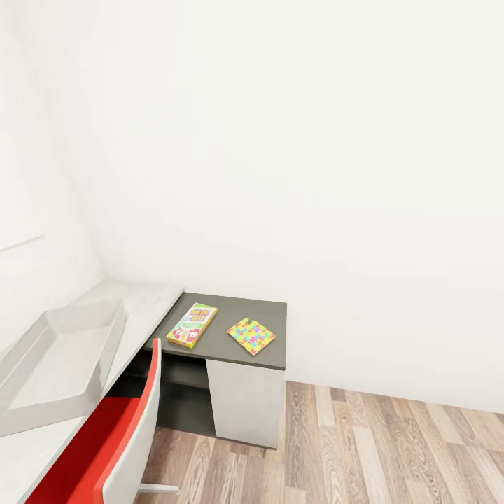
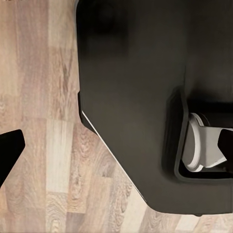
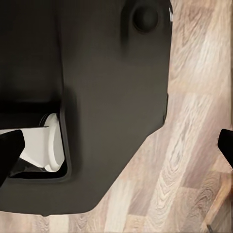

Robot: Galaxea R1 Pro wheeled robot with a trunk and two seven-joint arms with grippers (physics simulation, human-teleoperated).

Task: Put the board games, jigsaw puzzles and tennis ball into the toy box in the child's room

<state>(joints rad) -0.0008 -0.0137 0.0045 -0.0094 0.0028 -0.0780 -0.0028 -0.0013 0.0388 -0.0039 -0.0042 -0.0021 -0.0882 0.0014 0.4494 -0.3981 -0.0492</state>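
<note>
Dark-topped cabinet [image 1: 269, 353] at table [image 1: 150, 297] end: yellow-green board game [image 1: 192, 325] and jigsaw puzzle [image 1: 251, 336] side by side, apart; toy box [image 1: 42, 402] on the table beside it; both grippers' jaws wide open, empty.

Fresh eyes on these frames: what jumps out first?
The bright colours: a board game and a jigsaw puzzle lie flat, side by side but apart, on the dark grey cabinet top. A red and white chair sits close in the foreground, tucked against the pale table, where the empty toy box rests. Both wrist views look down at the robot's dark base over wood-plank floor.
</note>
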